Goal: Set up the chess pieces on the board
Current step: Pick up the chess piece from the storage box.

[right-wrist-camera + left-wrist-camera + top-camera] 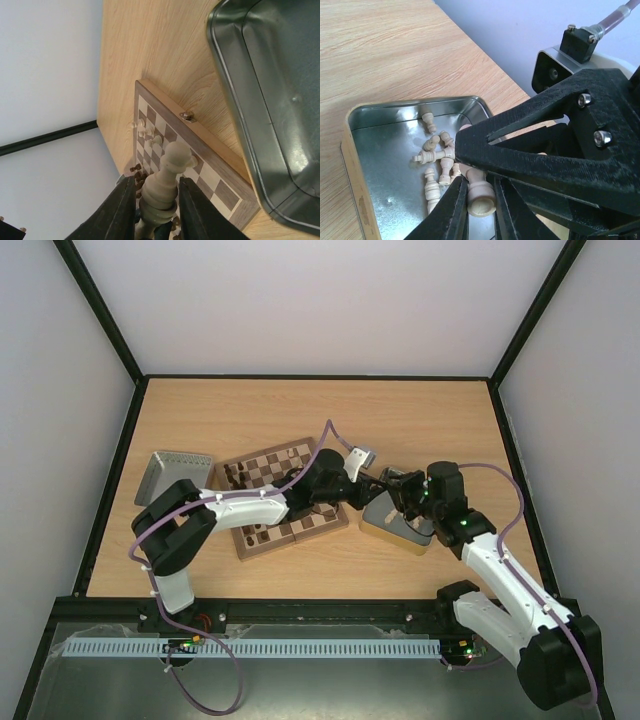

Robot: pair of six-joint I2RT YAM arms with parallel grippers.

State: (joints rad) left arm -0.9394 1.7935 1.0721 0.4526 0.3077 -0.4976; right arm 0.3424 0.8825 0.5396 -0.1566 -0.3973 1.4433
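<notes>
My left gripper [479, 194] is shut on a pale cream chess piece [481, 206], held just above the open metal tin [380, 165]. Several more cream pieces [437, 150] lie loose in that tin. My right gripper [156, 192] is shut on the same cream piece [175, 157] as my left gripper. In the top view the left gripper [358, 488] and the right gripper [400, 483] sit close together between the board [262, 465] and the tin [392, 525].
A few cream pieces [146, 129] and several dark pieces [137, 172] stand on the board's far side. The right arm's black gripper body [560, 135] crosses just above my left jaws. A second grey tin [172, 472] stands left of the board.
</notes>
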